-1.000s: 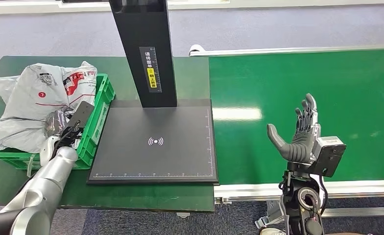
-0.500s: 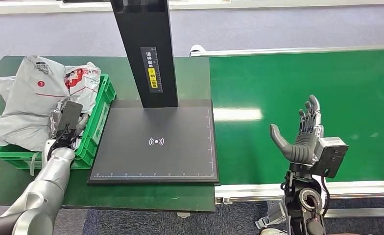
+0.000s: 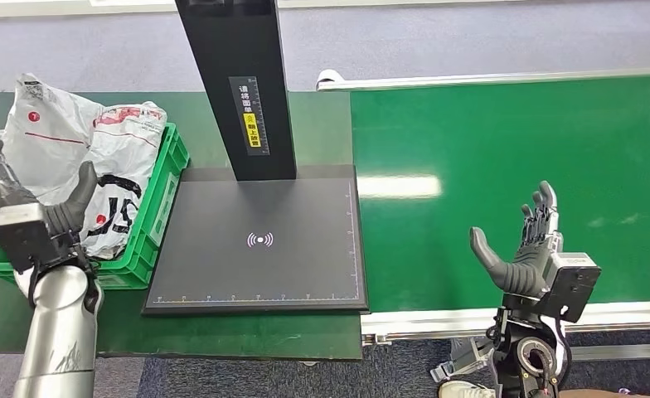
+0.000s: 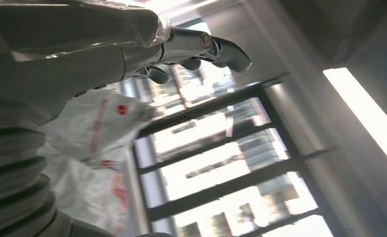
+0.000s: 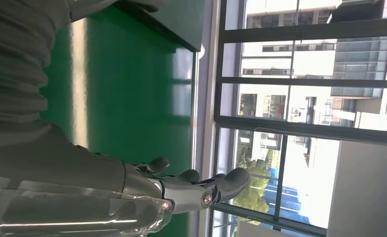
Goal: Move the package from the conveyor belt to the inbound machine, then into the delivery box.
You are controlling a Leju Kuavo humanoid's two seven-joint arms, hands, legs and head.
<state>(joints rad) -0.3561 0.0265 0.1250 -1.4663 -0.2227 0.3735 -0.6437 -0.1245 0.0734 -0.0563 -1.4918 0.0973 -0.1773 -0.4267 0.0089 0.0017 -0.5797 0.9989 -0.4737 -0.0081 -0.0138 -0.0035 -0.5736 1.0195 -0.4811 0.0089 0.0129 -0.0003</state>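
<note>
While my right hand waits: both hands are free, and no fresh package shows on the belt.

Left hand: my left hand (image 3: 23,211) is raised at the near left, fingers spread, holding nothing; it is just in front of the crate.

Right hand: my right hand (image 3: 527,249) is upright over the near edge of the conveyor belt (image 3: 512,141), fingers apart and empty, palm turned left toward the scanner.

Packages: grey and white mail bags (image 3: 98,157) lie heaped in the green crate (image 3: 160,211) at the far left, spilling over its far rim. I judge them already delivered.

Key relation: the next package should come along the belt, so my right hand is the nearer one. Which way its long side will lie I cannot tell, since none is in view.

Scanner: the black scan plate (image 3: 259,240) lies between belt and crate, touching neither hand, with its black post (image 3: 235,83) rising at the far side.

In the way: a carry from belt to plate must pass near of the post. The crate's right wall stands just beside the plate, and the heap is tall, so another bag may slide off.
</note>
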